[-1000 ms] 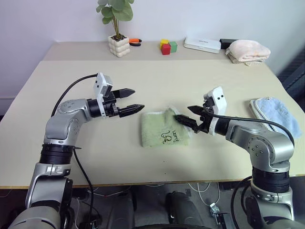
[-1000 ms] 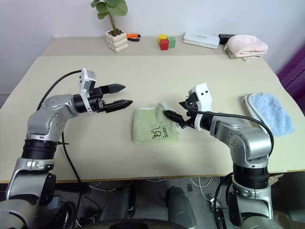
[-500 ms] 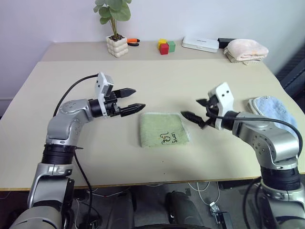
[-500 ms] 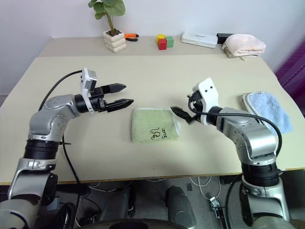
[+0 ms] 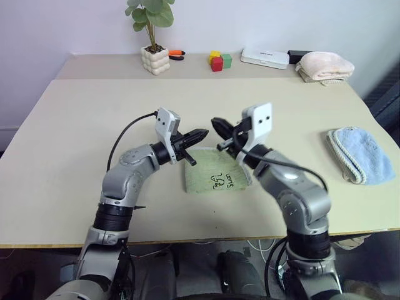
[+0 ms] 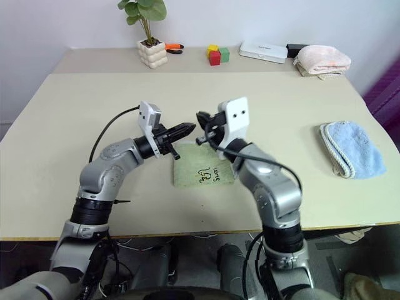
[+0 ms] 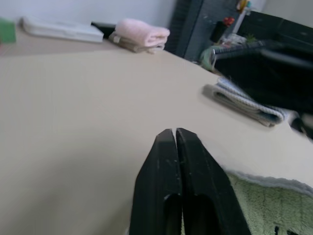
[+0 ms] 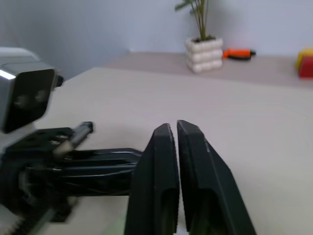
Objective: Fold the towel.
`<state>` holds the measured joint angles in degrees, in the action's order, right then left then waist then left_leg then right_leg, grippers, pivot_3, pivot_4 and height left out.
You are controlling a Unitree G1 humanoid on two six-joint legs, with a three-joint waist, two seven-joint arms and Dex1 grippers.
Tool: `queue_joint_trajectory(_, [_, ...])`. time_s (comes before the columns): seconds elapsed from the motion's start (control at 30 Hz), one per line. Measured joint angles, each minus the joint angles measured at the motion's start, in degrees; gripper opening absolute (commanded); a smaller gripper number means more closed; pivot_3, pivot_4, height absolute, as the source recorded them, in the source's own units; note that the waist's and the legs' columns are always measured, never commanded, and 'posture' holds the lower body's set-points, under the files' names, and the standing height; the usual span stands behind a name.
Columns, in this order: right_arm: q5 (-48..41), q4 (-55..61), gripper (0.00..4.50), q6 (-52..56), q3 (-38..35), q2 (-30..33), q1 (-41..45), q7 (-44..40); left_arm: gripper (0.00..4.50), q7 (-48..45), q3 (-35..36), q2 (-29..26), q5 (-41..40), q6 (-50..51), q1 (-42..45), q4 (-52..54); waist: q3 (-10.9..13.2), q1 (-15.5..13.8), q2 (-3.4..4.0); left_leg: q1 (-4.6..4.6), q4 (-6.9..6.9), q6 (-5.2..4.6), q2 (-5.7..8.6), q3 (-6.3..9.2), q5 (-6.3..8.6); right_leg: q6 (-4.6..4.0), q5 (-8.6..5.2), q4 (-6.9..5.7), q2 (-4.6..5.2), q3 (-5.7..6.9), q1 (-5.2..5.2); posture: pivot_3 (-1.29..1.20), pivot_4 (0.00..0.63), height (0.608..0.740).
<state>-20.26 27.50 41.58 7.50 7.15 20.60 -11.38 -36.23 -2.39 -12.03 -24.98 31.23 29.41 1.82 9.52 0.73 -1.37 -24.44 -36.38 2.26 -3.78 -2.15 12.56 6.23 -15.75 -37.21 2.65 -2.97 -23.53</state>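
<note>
Green towel (image 5: 215, 177), folded, lies flat at frame centre on the surface (image 5: 81, 125). Above its upper edge, left end effector (image 5: 201, 133) & right end effector (image 5: 217, 124) hover tip-to-tip, both closed, empty. Blue towel (image 5: 359, 153) at right.

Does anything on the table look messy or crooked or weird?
Nothing stands out. The green towel lies folded flat on the table, the blue towel and pink towel sit folded, and the plant pot stands upright.
</note>
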Motion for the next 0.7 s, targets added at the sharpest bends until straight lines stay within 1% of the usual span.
queue_joint_trajectory(0.13, [5.42, -1.01, 0.05, -5.19, 3.21, -0.77, -5.28, 3.07, 0.00, 3.57, -3.88, 2.20, 2.63, 0.77, -1.95, 1.46, 0.00, -0.03, 0.00, 0.02, 0.00, 0.00, 0.02, -0.01, 0.00, -0.01, -0.01, 0.05, 0.02, 0.00, 0.04, 0.00, 0.150, 0.740])
queue_joint_trajectory(0.23, [9.71, -4.29, 0.05, -8.68, 4.46, 0.10, -6.99, 4.32, 0.00, 4.75, -6.19, 2.74, 4.94, 0.60, -2.50, 0.30, -0.01, 0.06, 0.00, 0.04, 0.01, 0.01, 0.02, 0.01, 0.00, -0.03, -0.01, 0.03, 0.00, 0.00, 0.03, 0.00, 0.150, 0.740])
queue_joint_trajectory(0.3, [11.53, -7.89, 0.05, -11.68, 4.51, -1.42, -8.48, 5.76, 0.00, 5.46, -7.13, 3.25, 6.84, -0.82, -2.46, -1.48, -0.02, 0.06, 0.01, 0.07, 0.06, 0.01, 0.02, 0.03, 0.00, -0.03, -0.01, 0.04, -0.02, 0.00, 0.04, 0.00, 0.150, 0.740])
queue_joint_trajectory(0.5, [14.46, -16.37, 0.05, -17.15, 3.15, -2.01, -8.81, 6.90, 0.00, 5.82, -9.90, 3.72, 11.08, -4.39, -2.51, -6.68, -0.02, 0.00, 0.01, 0.05, 0.06, 0.01, 0.03, 0.03, 0.00, -0.02, -0.01, 0.06, -0.01, 0.00, 0.04, 0.00, 0.150, 0.740])
queue_joint_trajectory(0.7, [17.11, -21.79, 0.05, -24.35, 2.61, -1.02, -9.65, 6.71, 0.00, 5.90, -10.07, 4.03, 12.63, -7.83, -2.38, -9.92, -0.05, -0.01, 0.01, 0.10, 0.04, 0.01, 0.03, 0.03, 0.00, -0.03, -0.01, 0.08, 0.00, 0.00, 0.11, 0.00, 0.150, 0.740])
